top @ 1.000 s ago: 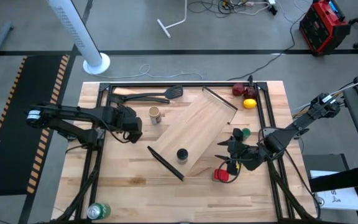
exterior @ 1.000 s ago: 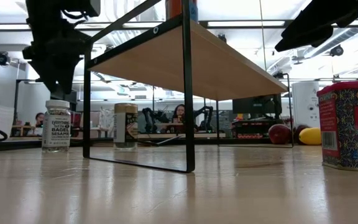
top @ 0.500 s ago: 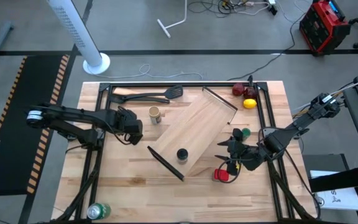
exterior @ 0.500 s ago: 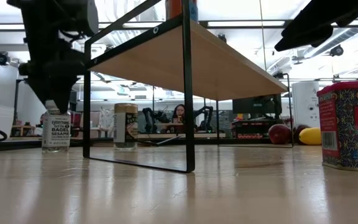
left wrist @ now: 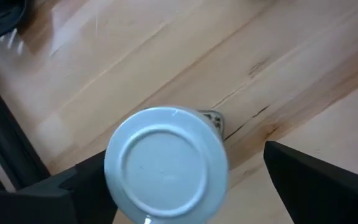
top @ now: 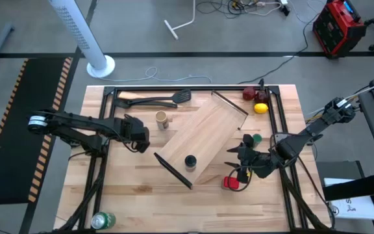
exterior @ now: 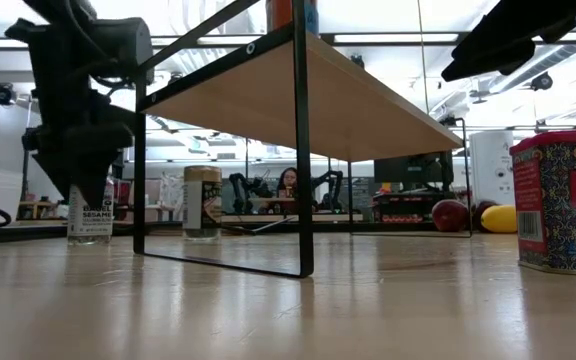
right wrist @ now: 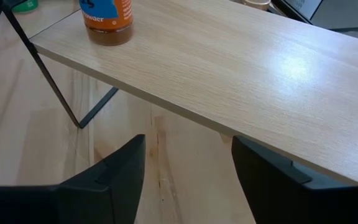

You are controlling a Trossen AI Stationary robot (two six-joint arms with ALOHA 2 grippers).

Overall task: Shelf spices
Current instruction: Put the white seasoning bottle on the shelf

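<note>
The white-capped jar (left wrist: 165,163) stands on the table directly beneath my left gripper (top: 137,134), between my spread, empty fingers (left wrist: 316,180). I'm at the pickup: next, I judge, descend, close, then carry it to the shelf (top: 203,143) beside me.

The left gripper (top: 137,132) hangs over the left part of the table (top: 141,188), its fingertips hidden under the arm's own dark bulk but spread apart. Just beyond it, toward the far edge, stands the tan-lidded spice jar (top: 162,119), and farther that way lie the black spatulas (top: 154,100). To its right the shelf (top: 206,138) lies skewed, with a black-capped jar (top: 190,160) on its near end. The right gripper (top: 242,162) sits past the shelf's right side, between the green jar (top: 256,138) and the red square tin (top: 231,183), fingers spread. A lemon (top: 260,108) and dark red fruit (top: 249,93) lie near the far right corner; a green can (top: 104,220) stands at the near left edge.
</note>
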